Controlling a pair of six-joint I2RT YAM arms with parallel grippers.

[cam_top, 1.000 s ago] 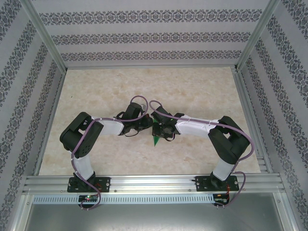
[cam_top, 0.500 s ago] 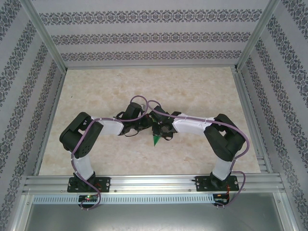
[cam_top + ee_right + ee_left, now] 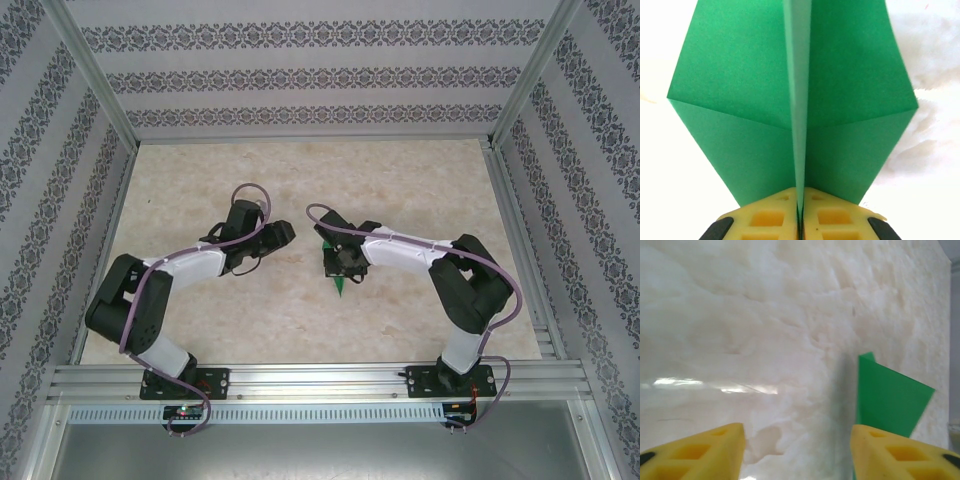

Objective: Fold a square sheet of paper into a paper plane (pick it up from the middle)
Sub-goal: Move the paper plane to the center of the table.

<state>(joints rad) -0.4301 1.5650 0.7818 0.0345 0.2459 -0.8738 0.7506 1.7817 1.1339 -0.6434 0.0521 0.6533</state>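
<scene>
The right gripper (image 3: 798, 207) is pinched shut on the middle fold of the green paper plane (image 3: 735, 90), near the middle of the counter (image 3: 420, 180). The left gripper (image 3: 797, 445) is wide open and empty off to the side. I think the right one should hold the fold firm and straight so the wings don't bend; the counter is pale and shiny like stone, with patterned walls (image 3: 300, 80) around it.

Left jaws apart, off paper plane (image 3: 740, 80)
</scene>
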